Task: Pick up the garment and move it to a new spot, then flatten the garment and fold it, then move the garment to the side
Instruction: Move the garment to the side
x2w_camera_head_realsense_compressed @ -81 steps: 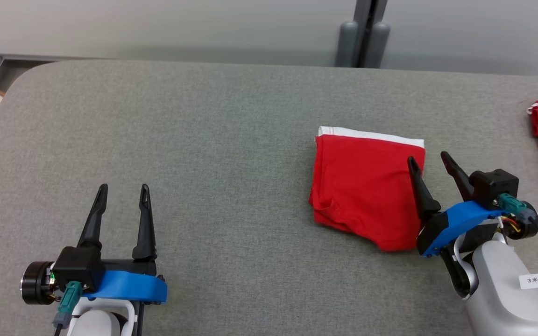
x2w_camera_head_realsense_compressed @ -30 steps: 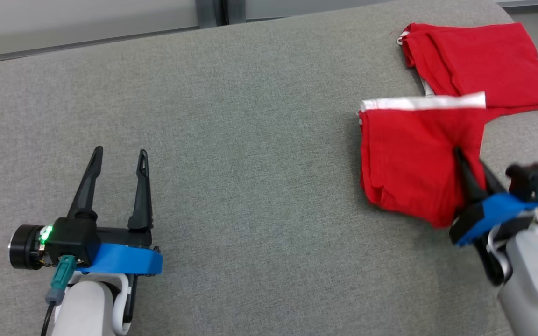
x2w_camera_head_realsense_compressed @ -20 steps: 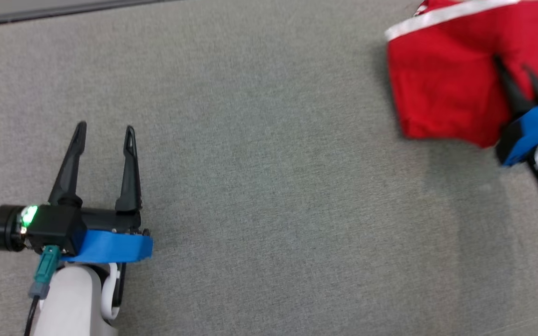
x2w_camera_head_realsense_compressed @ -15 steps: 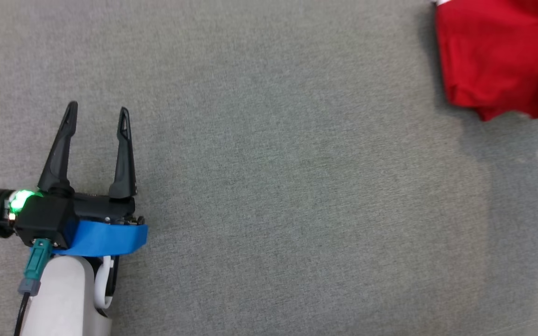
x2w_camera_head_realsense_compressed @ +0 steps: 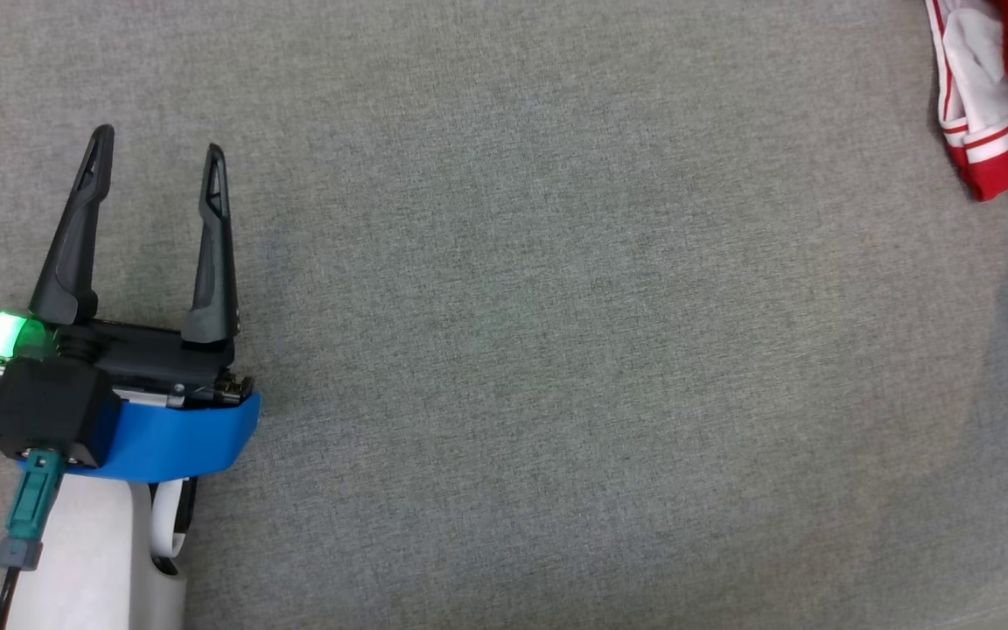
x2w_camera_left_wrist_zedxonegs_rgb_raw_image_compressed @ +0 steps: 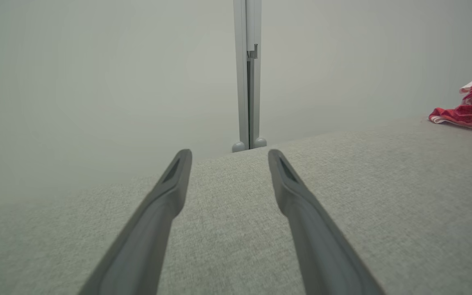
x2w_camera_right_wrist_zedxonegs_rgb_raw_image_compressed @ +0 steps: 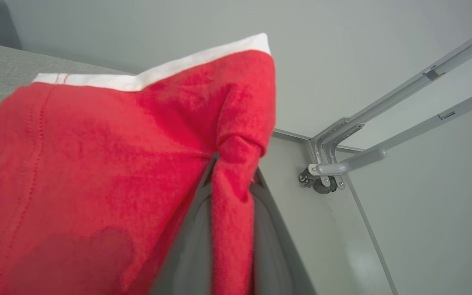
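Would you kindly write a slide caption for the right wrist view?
Right gripper shut on a fold of the red garment, white band along its far edge.

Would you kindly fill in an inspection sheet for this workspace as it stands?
Surface: grey fabric tabletop, flat.
Job's things: red garment, white waistband, pinched by the right gripper.
Clutter: red-and-white garment heaped at the tabletop's right.
Grippers: left gripper open, empty; right shut on the red garment.
Cables: teal plug with black cable at left wrist.
Surroundings: pale wall panels, grey post, metal rails.
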Motion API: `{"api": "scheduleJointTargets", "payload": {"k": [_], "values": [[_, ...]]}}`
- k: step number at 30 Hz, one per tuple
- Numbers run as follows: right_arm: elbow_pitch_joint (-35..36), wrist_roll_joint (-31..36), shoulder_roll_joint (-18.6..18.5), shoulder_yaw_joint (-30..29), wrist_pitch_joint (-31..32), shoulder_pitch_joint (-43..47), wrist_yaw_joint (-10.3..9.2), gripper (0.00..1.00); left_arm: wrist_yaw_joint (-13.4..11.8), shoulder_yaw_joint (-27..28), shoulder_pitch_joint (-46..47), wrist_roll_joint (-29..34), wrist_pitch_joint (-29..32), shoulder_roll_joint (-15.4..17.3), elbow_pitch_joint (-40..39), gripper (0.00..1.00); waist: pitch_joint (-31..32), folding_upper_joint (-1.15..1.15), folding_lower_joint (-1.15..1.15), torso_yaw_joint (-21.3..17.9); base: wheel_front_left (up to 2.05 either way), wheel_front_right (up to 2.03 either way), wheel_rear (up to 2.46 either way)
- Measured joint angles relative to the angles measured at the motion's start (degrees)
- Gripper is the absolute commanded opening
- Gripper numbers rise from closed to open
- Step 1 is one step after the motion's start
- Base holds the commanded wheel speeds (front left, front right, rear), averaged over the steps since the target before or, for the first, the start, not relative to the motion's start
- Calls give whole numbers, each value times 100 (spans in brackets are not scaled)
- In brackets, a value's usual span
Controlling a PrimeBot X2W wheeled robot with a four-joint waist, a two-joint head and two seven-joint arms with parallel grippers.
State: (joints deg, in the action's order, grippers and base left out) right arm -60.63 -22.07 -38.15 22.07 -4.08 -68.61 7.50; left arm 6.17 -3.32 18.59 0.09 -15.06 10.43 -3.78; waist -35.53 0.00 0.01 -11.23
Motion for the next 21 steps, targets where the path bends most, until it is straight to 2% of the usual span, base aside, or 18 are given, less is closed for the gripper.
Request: {"api": "scheduleJointTargets", "payload": {"k": [1, 2, 3, 10, 13, 17, 21], "values": [[-109, 8, 25, -4, -2, -70, 0, 23, 1, -10, 10, 0, 0, 13, -16, 100, -31, 0, 0, 6, 0, 0, 0], [-215, 34, 57, -19, -56, -129, 0, 82, 0, -13, 23, 0, 0, 30, -30, 100, -62, 0, 0, 14, 0, 0, 0], [-319, 56, 87, -38, -132, -179, 0, 100, -1, -15, 30, 0, 0, 40, -37, 100, -90, 0, 0, 22, 0, 0, 0], [-934, 403, 67, -200, -713, -428, 0, 100, -80, 31, 29, -63, 0, 49, -29, 100, -36, 0, 0, 86, 0, 0, 0], [-947, 541, 86, -252, -955, -476, 0, 100, -115, 56, -29, -116, 0, 29, 18, 100, 95, 0, 0, 107, 0, 0, 0], [-567, 587, 272, -300, -1073, -456, 0, 100, -164, 80, -147, -172, 0, -24, 120, 100, 347, 0, 0, 143, 0, 0, 0], [375, 578, 521, -479, -1092, -168, 0, 100, -210, 108, -324, -271, -1, -136, 243, 100, 680, 0, -1, 203, 0, 0, 0]]}}
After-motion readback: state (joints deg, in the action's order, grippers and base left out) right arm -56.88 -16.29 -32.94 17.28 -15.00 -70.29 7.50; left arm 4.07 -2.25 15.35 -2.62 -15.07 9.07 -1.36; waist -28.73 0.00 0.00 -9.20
